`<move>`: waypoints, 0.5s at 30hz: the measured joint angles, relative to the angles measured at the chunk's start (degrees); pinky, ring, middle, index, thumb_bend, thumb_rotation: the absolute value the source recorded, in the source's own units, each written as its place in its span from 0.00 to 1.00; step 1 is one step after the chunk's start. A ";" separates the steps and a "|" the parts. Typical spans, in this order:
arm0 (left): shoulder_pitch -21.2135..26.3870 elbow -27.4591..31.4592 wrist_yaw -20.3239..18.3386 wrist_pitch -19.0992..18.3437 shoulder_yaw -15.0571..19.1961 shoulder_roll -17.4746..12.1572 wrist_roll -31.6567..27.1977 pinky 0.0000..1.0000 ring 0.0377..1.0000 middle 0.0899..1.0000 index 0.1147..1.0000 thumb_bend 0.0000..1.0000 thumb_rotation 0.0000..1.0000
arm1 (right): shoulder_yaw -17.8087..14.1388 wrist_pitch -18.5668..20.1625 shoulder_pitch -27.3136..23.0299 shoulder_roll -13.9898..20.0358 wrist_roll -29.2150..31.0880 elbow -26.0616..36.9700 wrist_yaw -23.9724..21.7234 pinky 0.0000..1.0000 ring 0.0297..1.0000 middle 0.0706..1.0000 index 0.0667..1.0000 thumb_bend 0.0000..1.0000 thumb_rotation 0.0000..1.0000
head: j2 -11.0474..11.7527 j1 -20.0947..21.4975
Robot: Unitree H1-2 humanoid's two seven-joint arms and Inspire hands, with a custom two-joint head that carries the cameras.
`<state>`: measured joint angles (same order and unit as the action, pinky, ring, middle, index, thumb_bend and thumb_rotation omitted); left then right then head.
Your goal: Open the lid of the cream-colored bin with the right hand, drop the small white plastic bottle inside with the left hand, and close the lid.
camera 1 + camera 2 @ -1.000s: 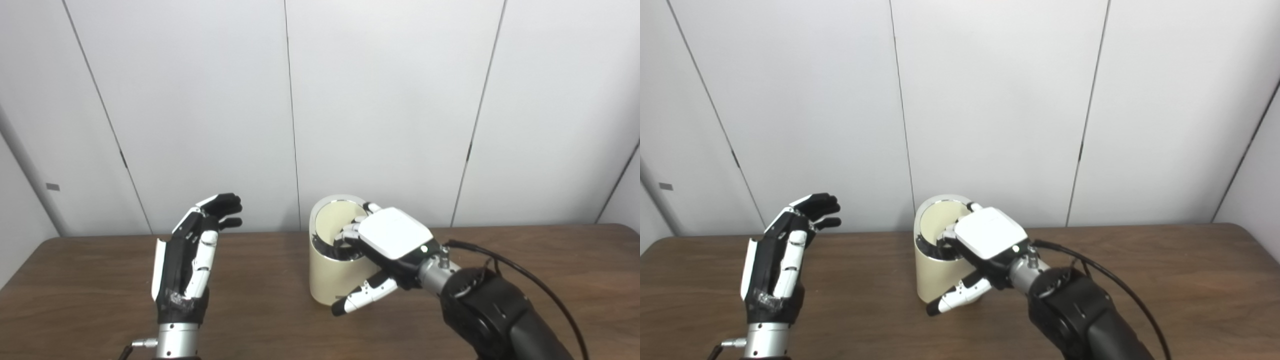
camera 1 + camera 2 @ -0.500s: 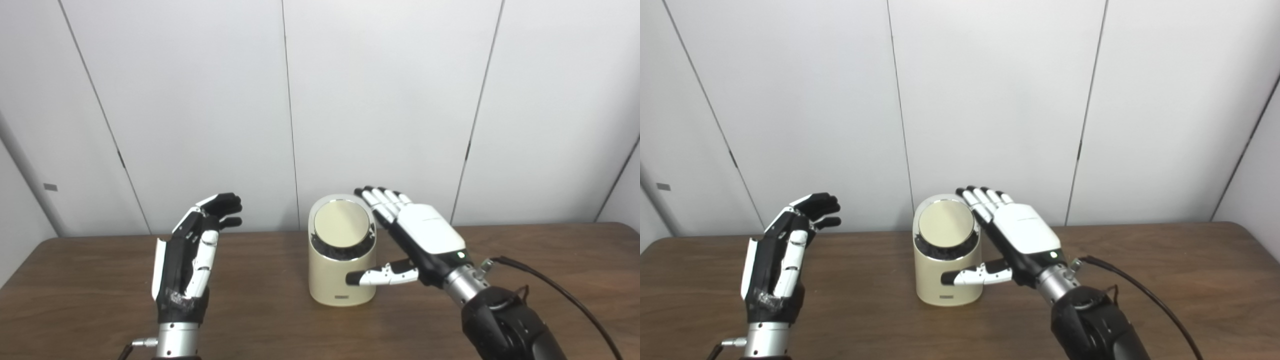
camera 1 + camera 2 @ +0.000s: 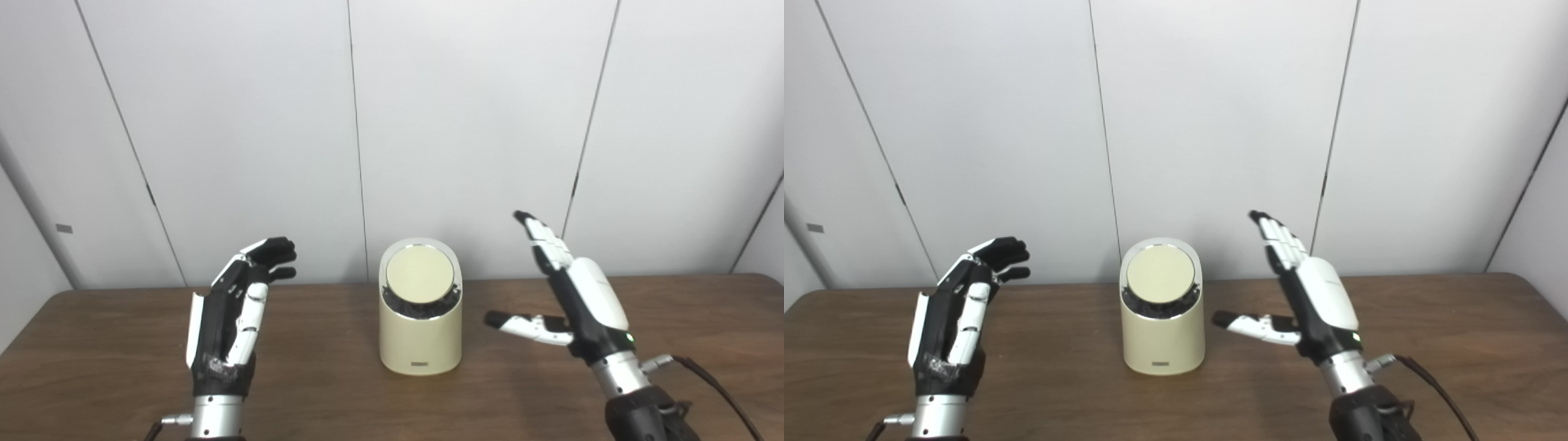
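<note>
Cream-coloured cylindrical bin (image 3: 420,327) stands upright at table centre, its round slanted lid (image 3: 420,274) flat in the chrome ring — shut, from what I can see. Small white plastic bottle: not visible anywhere in either eye view; I judge it is inside the bin, though I cannot confirm that through the closed lid.

My right hand (image 3: 572,300) is raised to the right of the bin, apart from it, fingers spread and pointing up and back, thumb stretched toward the bin wall but not touching. It holds nothing. My left hand (image 3: 236,306) is raised well to the left of the bin, palm turned inward, fingers loosely apart and curled a little at the tips, also empty.

Key relation: the bin sits between the two hands, its long axis vertical, lid face tilted toward the cameras. The right hand is the nearer of the two; the bin lies to its left and a little lower than its fingertips. Nothing seems left to do but draw both arms clear — any sideways sweep of the right thumb risks nudging the bin.

Surface: dark brown wood-grain table (image 3: 674,318), bare around the bin. Behind it, plain pale wall panels (image 3: 478,122) with thin dark seams, close to the table's far edge
</note>
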<state>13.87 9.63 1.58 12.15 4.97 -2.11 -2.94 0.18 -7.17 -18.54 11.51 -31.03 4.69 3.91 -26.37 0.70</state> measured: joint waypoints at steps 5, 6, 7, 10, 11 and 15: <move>-0.04 -1.05 -0.08 0.24 0.43 -0.57 -0.01 0.69 0.73 0.72 0.69 0.32 0.67 | -2.53 -4.69 2.42 -2.16 5.65 -3.39 5.39 0.82 0.91 0.91 0.89 0.28 0.86 | 0.09 0.61; -0.14 -1.11 -0.12 0.26 0.49 -0.69 -0.05 0.70 0.74 0.73 0.70 0.31 0.66 | -2.94 -6.32 2.88 -2.58 6.95 -4.21 6.35 0.78 0.88 0.87 0.85 0.24 0.77 | 0.09 0.70; -0.22 -1.14 -0.19 0.28 0.57 -0.81 -0.12 0.70 0.74 0.73 0.70 0.31 0.65 | -3.15 -8.19 3.19 -2.75 8.27 -5.36 7.14 0.77 0.86 0.86 0.84 0.22 0.70 | 0.09 0.96; -0.36 -1.59 -0.44 0.61 0.67 -1.16 -0.29 0.69 0.74 0.74 0.71 0.30 0.63 | -3.48 -12.19 3.68 -2.69 11.11 -8.12 7.85 0.72 0.82 0.82 0.80 0.24 0.59 | 0.27 1.23; -0.44 -1.85 -0.44 1.02 0.69 -1.27 -0.27 0.69 0.74 0.74 0.71 0.31 0.62 | -3.58 -13.25 3.67 -2.70 12.33 -8.76 7.92 0.72 0.82 0.82 0.79 0.25 0.54 | 0.44 1.32; -0.61 -3.48 -0.59 2.39 0.57 -1.57 -0.05 0.68 0.75 0.75 0.72 0.30 0.61 | -4.60 -13.68 3.53 -3.42 17.19 -9.04 8.00 0.68 0.78 0.79 0.76 0.31 0.47 | 0.97 1.93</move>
<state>13.27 6.15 0.98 14.54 5.54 -3.68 -2.99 -4.42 -20.85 -15.01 8.08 -13.84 -4.35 11.91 -25.40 2.63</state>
